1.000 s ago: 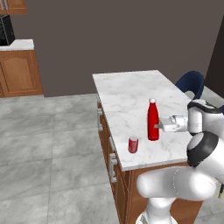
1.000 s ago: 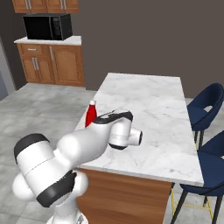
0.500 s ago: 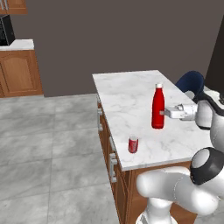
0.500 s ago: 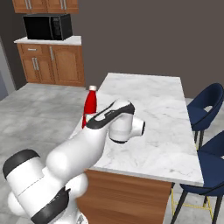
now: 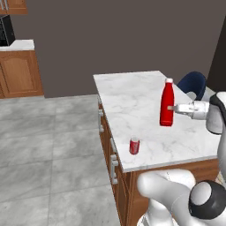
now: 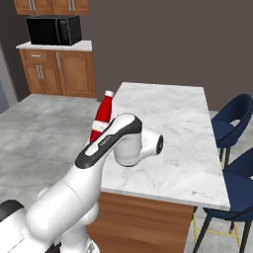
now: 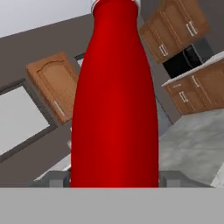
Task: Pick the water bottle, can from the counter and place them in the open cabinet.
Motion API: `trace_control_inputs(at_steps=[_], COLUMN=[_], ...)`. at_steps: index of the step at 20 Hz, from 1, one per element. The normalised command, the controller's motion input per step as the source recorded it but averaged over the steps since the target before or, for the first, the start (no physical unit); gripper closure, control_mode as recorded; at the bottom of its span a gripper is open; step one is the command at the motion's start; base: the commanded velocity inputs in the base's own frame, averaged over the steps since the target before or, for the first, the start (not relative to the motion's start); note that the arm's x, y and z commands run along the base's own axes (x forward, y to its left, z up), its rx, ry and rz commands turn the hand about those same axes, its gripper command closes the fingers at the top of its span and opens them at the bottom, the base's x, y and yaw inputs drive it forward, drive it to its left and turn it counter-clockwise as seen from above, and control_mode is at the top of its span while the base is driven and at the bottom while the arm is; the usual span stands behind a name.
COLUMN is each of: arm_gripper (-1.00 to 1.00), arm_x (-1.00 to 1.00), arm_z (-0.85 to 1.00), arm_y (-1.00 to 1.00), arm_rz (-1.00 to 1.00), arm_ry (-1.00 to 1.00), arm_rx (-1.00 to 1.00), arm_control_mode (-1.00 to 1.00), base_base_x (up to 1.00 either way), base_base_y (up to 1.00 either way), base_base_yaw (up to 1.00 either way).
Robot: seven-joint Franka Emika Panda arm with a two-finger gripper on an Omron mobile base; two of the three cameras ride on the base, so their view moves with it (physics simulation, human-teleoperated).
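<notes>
The water bottle (image 5: 167,103) is tall, glossy red and white-capped, and it hangs upright a little above the counter (image 5: 132,97). My gripper (image 5: 173,108) comes in from the right and is shut on its lower half. In the hand view the water bottle (image 7: 113,109) stands between the two fingertips (image 7: 56,179). In the right base view my arm covers the lower part of the water bottle (image 6: 102,114). The can (image 5: 134,145), small and red with a silver top, stands alone near the counter's front left edge. A brown door with a grey bar handle, probably of the open cabinet (image 7: 49,87), stands swung out.
Blue chairs (image 6: 232,126) line the counter's (image 6: 173,128) right side. Low wooden cabinets (image 6: 62,71) with a black microwave (image 6: 54,30) on top stand against the back wall. Grey tiled floor (image 5: 48,145) lies open to the left of the island.
The water bottle has risen off the counter in my gripper and moved right and further back. The can has stayed where it was.
</notes>
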Motion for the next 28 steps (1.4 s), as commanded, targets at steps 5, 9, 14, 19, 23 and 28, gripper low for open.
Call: trace_control_inputs(at_steps=[5,9,14,19,23,28], arm_gripper=[1.00,1.00,1.00,1.00,1.00,1.00], arm_x=[-0.03,0.00,0.01,0.00,0.00,0.00], arm_z=[0.18,0.17,0.16,0.10,0.12,0.25], arm_y=[0.00,0.02,0.16,0.17,0.15,0.03], arm_rz=[-0.33,-0.33,-0.25,-0.18,-0.13,-0.13], arm_ry=[0.23,0.17,0.01,0.00,0.01,0.01], arm_rx=[0.00,-0.01,-0.07,-0.13,-0.21,-0.30], arm_control_mode=[-1.00,-1.00,-1.00,-1.00,-1.00,-1.00], base_base_x=[0.00,0.00,0.00,0.00,0.00,0.00], base_base_y=[0.00,0.00,0.00,0.00,0.00,0.00], base_base_yaw=[0.00,0.00,0.00,0.00,0.00,0.00])
